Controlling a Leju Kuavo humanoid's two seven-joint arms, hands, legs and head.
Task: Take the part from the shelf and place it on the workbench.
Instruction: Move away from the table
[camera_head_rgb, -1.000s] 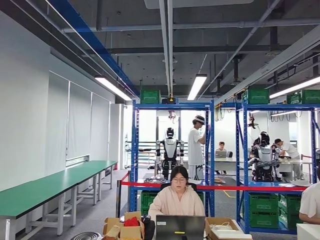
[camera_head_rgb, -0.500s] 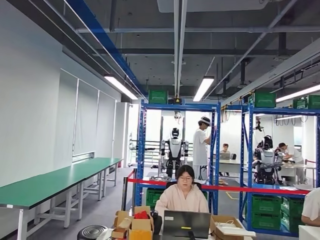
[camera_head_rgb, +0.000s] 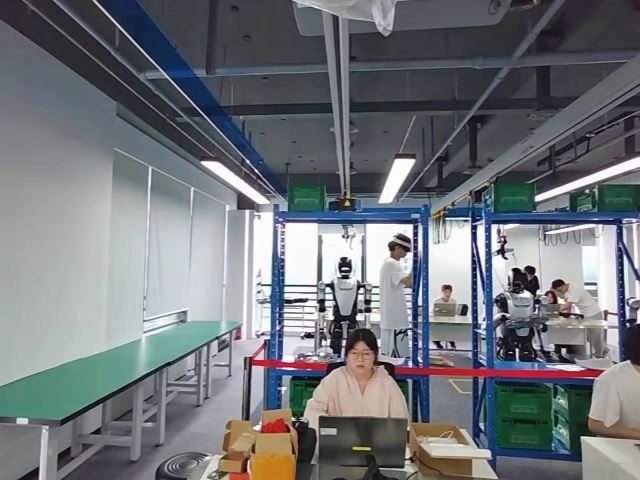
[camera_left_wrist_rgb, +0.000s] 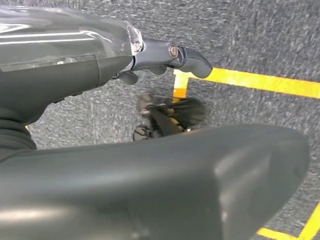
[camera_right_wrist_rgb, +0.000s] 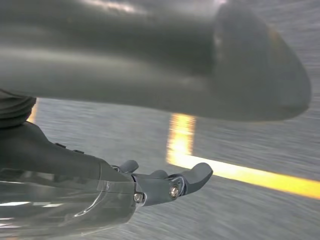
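Two blue shelf racks (camera_head_rgb: 347, 213) stand across the room in the head view, with green bins (camera_head_rgb: 306, 196) on top and on their lower levels (camera_head_rgb: 522, 402). I cannot make out the part on them from here. A long green workbench (camera_head_rgb: 113, 370) runs along the left wall. My left hand (camera_left_wrist_rgb: 94, 65) hangs over grey floor with its fingers (camera_left_wrist_rgb: 188, 55) stretched out and nothing in it. My right hand (camera_right_wrist_rgb: 94, 175) also hangs over the floor, fingers (camera_right_wrist_rgb: 188, 180) straight and holding nothing; that picture is blurred.
A person (camera_head_rgb: 357, 385) sits at a laptop (camera_head_rgb: 362, 440) between me and the shelves, with cardboard boxes (camera_head_rgb: 260, 450) on the desk. Red barrier tape (camera_head_rgb: 453, 372) spans the racks. Other robots (camera_head_rgb: 343, 300) and people stand behind. Yellow lines (camera_left_wrist_rgb: 264, 82) mark the floor.
The whole head picture swung to one side and back, and tilted slightly, so the camera has moved. The people and shelves stay where they were.
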